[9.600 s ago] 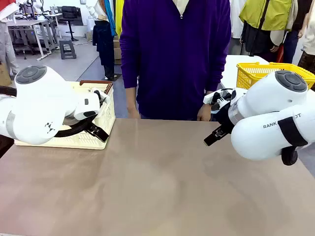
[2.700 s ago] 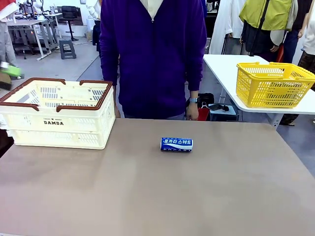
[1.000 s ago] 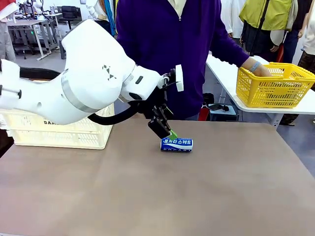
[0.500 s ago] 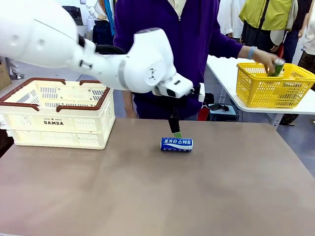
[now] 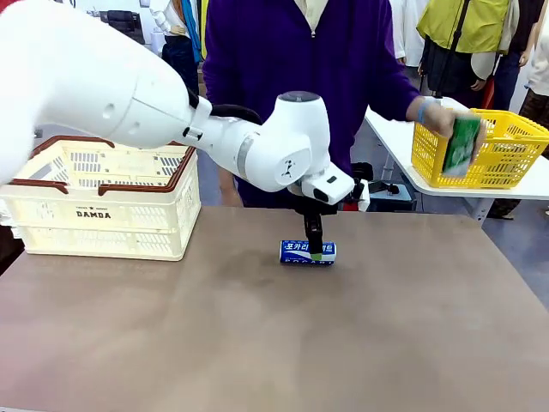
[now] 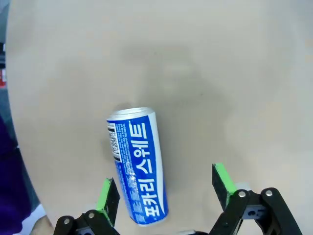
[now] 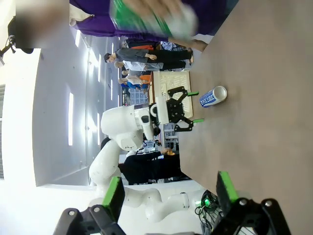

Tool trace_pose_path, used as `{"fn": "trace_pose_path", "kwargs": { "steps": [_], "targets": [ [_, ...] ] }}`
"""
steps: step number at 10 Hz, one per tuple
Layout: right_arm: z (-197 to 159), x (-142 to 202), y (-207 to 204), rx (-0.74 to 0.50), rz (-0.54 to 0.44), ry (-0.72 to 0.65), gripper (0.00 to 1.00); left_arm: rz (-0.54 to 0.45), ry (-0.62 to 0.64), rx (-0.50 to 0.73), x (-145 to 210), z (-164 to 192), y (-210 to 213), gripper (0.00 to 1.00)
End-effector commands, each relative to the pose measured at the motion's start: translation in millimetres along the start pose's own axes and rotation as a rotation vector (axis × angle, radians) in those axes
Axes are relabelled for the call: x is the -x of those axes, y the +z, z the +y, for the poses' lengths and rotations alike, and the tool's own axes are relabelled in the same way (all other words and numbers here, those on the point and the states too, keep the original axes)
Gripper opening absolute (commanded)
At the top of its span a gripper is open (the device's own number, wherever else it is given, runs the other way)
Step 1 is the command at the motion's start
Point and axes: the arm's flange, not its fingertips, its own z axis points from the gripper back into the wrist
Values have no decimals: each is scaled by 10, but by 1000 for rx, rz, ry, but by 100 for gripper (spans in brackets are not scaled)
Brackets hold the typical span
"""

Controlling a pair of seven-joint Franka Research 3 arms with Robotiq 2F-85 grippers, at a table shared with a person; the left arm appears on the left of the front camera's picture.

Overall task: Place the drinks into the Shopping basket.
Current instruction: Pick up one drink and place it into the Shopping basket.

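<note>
A blue-and-white drink can [image 5: 308, 251] lies on its side at the middle of the table. My left gripper [image 5: 314, 248] hangs right over it, pointing down. In the left wrist view it is open [image 6: 165, 188], and the can [image 6: 136, 164] lies between the green pads, closer to one pad. The cream Shopping basket [image 5: 103, 206] with a brown rim stands at the table's left. The person's hand holds a green drink [image 5: 462, 145] over the yellow basket. My right gripper [image 7: 170, 192] is open in its wrist view, far from the can [image 7: 210, 96], with nothing between its fingers.
A yellow mesh basket [image 5: 506, 154] stands on a white side table at the far right. The person in a purple top [image 5: 300, 77] stands at the table's far edge, behind the can. Bare tabletop [image 5: 274, 343] stretches across the near half.
My left gripper has come down from above the can to right over it. The person's hand has lifted a green drink out of the yellow basket and moved it left.
</note>
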Motion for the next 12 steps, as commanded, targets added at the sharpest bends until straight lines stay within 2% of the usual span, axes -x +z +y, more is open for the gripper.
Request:
{"fn": "trace_pose_path", "kwargs": {
  "steps": [1,5,9,10,11,12],
  "targets": [
    [35,9,15,-2,9,2,100,31,-29,-60,5,155,-152,100],
    [35,9,15,-2,9,2,100,31,-4,-96,153,289,-465,100],
    [35,9,15,-2,9,2,100,40,-4,16,256,335,-672,100],
    [35,9,15,-2,9,2,100,40,11,17,260,310,-688,41],
    [35,9,15,-2,9,2,100,31,6,10,258,306,-685,0],
    [35,9,15,-2,9,2,100,26,10,8,267,313,-695,0]
  ]
}}
